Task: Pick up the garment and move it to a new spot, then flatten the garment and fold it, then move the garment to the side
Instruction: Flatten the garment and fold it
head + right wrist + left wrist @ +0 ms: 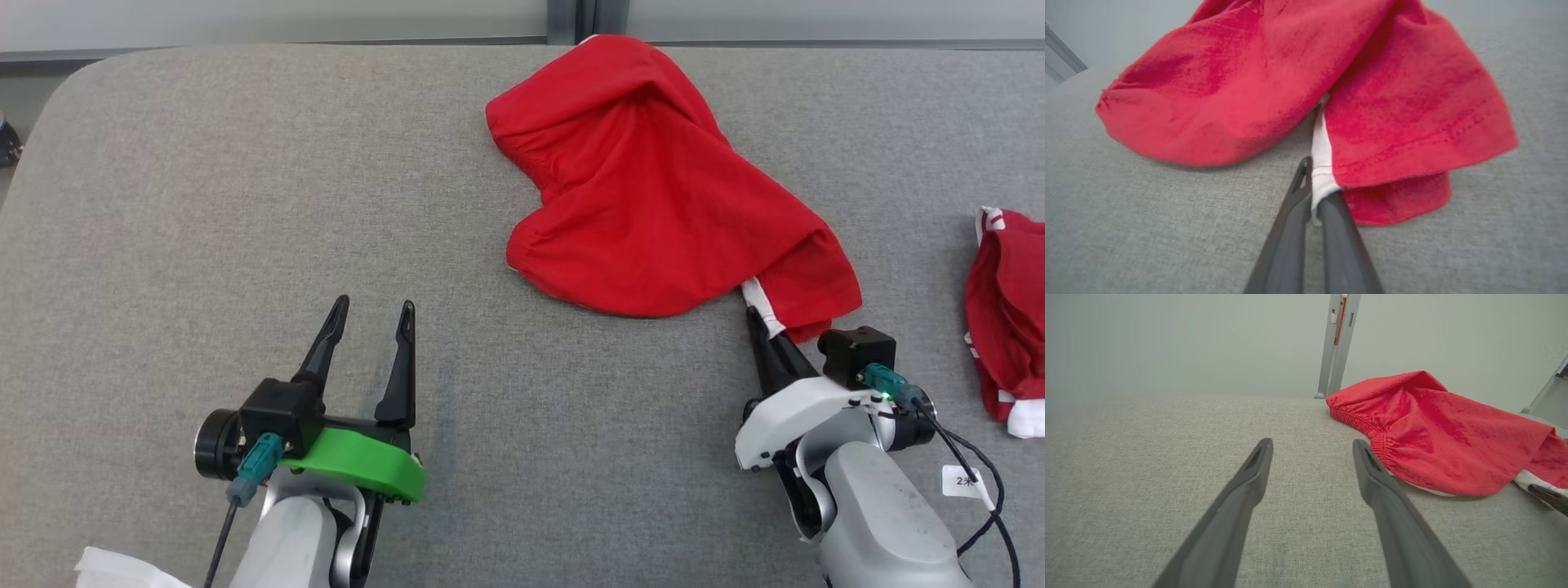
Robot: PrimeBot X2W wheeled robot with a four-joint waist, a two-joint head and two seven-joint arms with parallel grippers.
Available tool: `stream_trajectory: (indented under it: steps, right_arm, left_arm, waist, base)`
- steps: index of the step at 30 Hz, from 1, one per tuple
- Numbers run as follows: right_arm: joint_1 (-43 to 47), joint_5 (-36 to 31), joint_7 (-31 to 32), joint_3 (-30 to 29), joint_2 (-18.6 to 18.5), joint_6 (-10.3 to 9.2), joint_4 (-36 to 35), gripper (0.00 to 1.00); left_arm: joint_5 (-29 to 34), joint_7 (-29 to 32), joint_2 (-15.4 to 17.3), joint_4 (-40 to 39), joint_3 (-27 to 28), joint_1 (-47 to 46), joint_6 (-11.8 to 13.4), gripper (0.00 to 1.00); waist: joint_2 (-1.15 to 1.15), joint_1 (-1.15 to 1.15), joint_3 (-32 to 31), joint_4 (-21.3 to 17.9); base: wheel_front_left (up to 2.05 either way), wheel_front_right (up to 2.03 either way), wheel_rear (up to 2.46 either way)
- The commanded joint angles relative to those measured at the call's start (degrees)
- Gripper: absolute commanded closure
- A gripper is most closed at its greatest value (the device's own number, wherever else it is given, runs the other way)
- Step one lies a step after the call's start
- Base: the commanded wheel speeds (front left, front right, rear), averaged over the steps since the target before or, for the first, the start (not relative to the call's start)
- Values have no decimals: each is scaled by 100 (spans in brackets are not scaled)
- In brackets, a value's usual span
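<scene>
A crumpled red garment [645,204] with white trim lies on the grey table [204,204], reaching from the far edge down toward the right. My right gripper [759,317] is at its near corner, shut on the white trim there. The right wrist view shows the garment [1241,81] bunched ahead, and the white strip pinched in the right gripper [1314,179]. My left gripper [374,304] is open over bare table at the lower left, well clear of the cloth. Seen from the left wrist, the left gripper [1312,443] holds nothing and the garment [1445,445] lies ahead to the right.
A second red and white garment [1008,318] lies at the table's right edge. A white object [114,567] shows at the bottom left corner. The table's rounded far left corner [90,69] meets a pale wall. A cable with a tag [963,480] hangs off my right wrist.
</scene>
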Motion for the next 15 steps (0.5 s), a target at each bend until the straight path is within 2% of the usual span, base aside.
stream_trajectory:
  steps: [1,6,15]
  right_arm:
    - [81,-8,-14,-75,-34,-10,-108,100]
    - [318,64,-15,-267,-182,-10,-481,100]
    - [477,372,120,-448,-669,-10,-950,100]
  left_arm:
    - [21,1,15,20,0,15,-16,0]
    - [118,1,15,146,-53,-48,-85,0]
    - [435,1,17,519,-263,-295,-248,0]
  waist:
    - [0,0,-40,-144]
    - [0,0,-83,-443]
    - [0,0,-52,-880]
  base:
    - [0,0,0]
    - [0,0,0]
    - [0,0,0]
